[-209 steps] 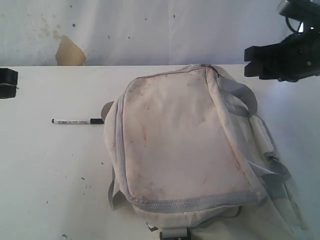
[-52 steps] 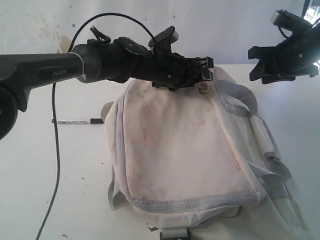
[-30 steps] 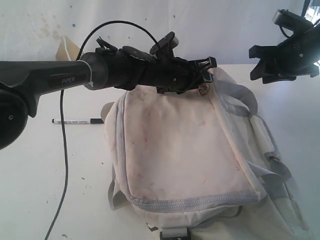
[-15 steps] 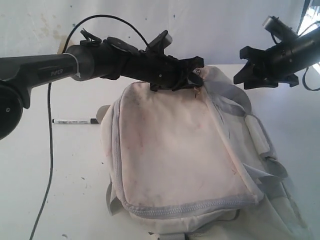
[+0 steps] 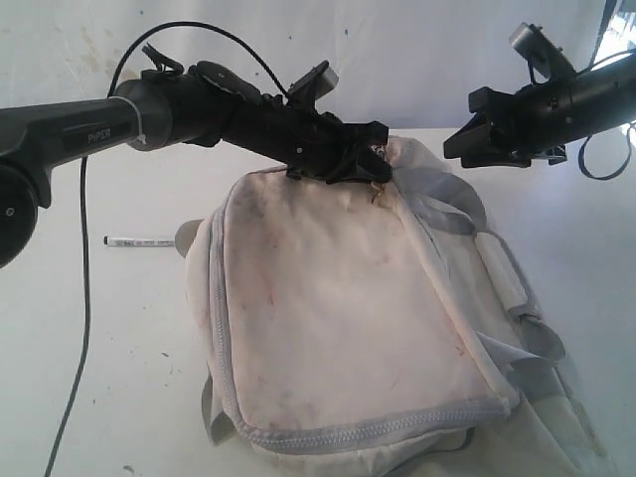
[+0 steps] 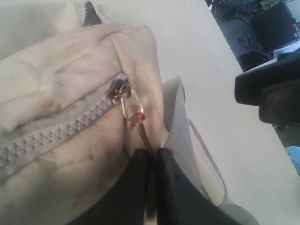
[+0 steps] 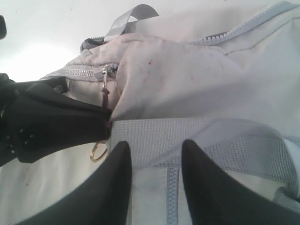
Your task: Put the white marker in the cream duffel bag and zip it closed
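On the white tabletop (image 5: 99, 348) the white marker (image 5: 139, 241) lies near the zipped cream duffel bag (image 5: 338, 298), and we only have our left gripper (image 6: 152, 155) pinched on the zipper pull (image 6: 140, 129), our right gripper (image 7: 154, 143) part open nearby; opening, loading and closing remain.

The light is bright, soft and even. The white table (image 5: 139, 358) is washed out almost to glare, and one patch of it is blown out in the right wrist view. The cream duffel bag (image 5: 338, 308) casts only faint shadows. All views are slightly soft and grainy. In the left wrist view the zipper pull (image 6: 123, 93) is fairly sharp, while the left gripper (image 6: 151, 154), close to the lens, blurs.
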Robot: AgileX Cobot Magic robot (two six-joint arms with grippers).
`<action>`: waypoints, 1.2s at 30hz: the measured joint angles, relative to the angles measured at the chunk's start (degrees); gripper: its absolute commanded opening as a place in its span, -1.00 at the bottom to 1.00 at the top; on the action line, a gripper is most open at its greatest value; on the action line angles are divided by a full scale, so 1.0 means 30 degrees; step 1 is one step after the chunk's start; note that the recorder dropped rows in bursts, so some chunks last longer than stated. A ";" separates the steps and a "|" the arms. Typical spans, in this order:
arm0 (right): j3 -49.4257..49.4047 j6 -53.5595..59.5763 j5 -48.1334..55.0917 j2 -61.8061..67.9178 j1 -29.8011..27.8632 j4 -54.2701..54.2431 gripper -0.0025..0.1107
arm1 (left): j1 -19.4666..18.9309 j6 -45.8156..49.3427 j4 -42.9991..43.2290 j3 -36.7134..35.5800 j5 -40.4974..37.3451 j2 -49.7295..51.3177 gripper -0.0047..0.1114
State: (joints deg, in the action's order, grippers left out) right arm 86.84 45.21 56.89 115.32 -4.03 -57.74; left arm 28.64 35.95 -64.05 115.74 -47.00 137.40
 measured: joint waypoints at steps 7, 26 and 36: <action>0.0000 0.0000 0.0062 0.0000 0.0000 -0.0041 -0.36 | 0.0000 0.0000 0.0035 0.0000 -0.0523 0.0151 -0.47; 0.0000 0.0000 0.0209 0.0000 0.0000 -0.0041 -0.36 | 0.0000 0.0000 0.1318 0.0000 -0.1373 0.0151 -0.86; 0.0000 0.0009 0.0257 0.0000 0.0000 -0.0041 -0.36 | 0.0000 0.0041 0.1750 0.0000 -0.1586 -0.0341 -0.86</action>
State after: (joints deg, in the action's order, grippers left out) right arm 86.84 45.23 57.66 115.32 -4.03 -57.87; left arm 28.64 36.07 -58.80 115.74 -51.76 136.38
